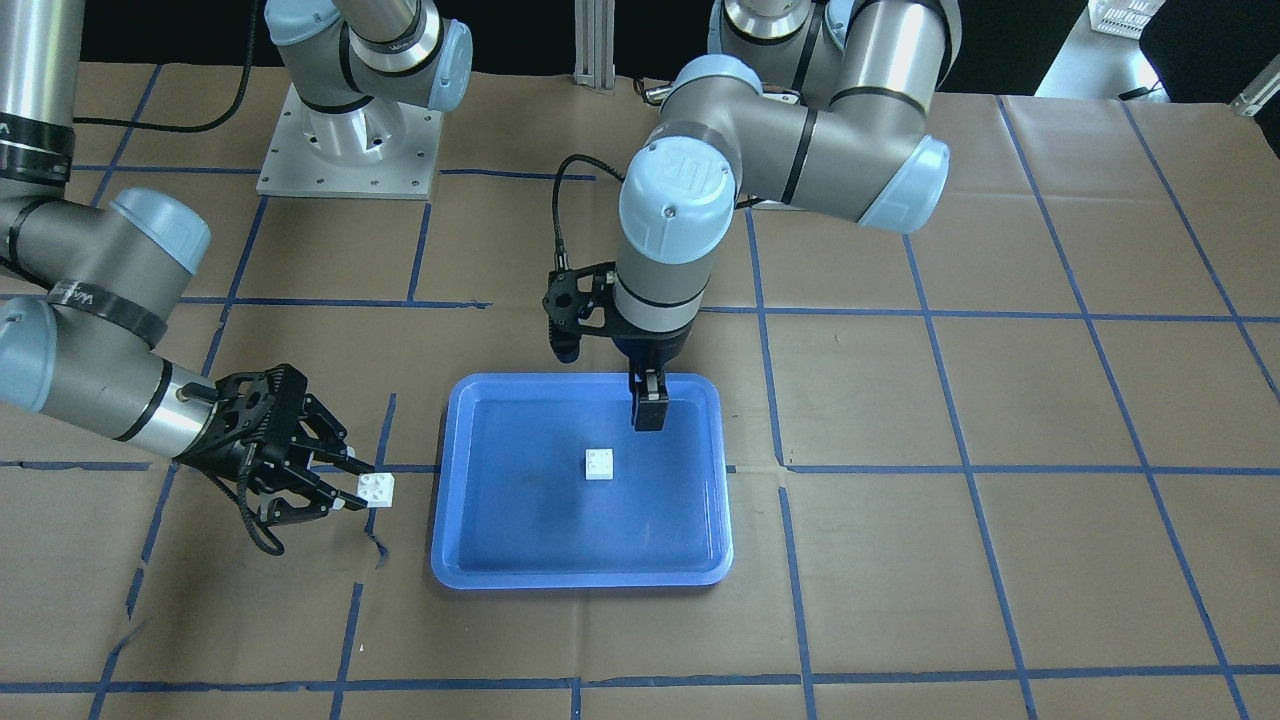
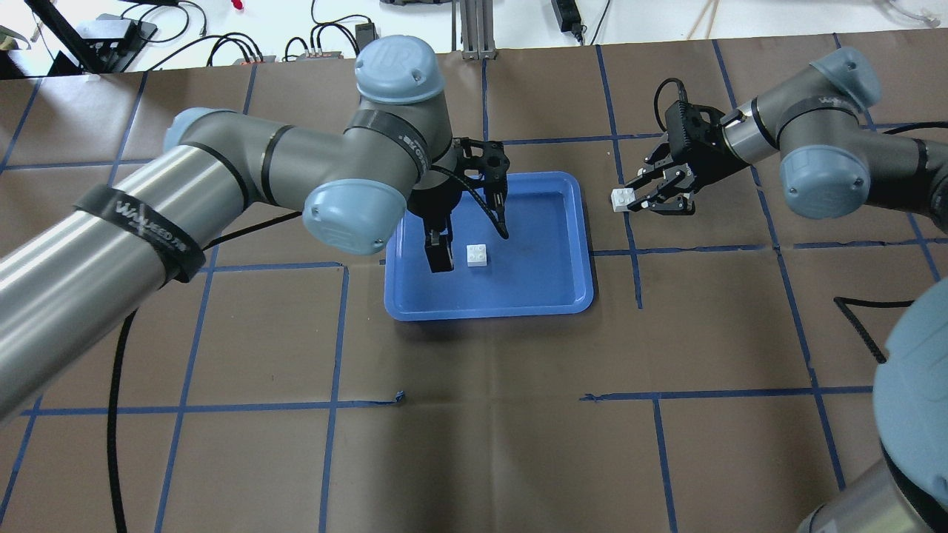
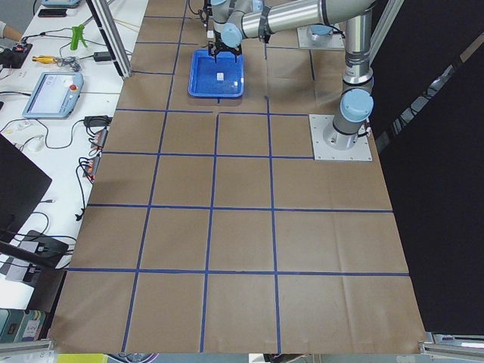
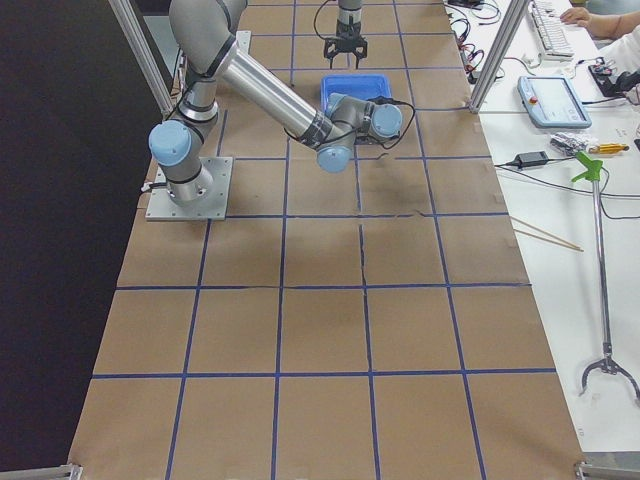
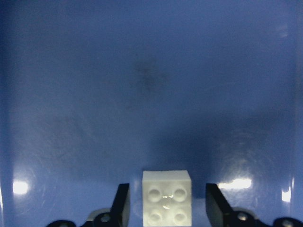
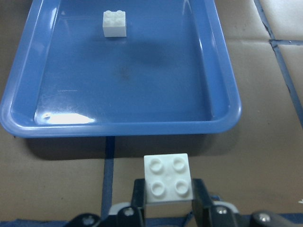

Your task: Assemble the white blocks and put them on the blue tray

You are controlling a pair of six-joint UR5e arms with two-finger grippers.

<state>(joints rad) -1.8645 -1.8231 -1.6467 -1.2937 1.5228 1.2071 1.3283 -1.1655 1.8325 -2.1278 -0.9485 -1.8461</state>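
Note:
One white block sits studs-up near the middle of the blue tray. My left gripper hangs open well above the tray beside this block. In the left wrist view the block lies between the two fingers with a gap on each side. My right gripper is shut on the second white block and holds it studs-up over the table, just outside the tray's short side. The right wrist view shows the held block, the tray and the other block.
The table is covered in brown paper with a grid of blue tape lines. The arm bases stand at the table's robot side. A loose black cable hangs from the right arm.

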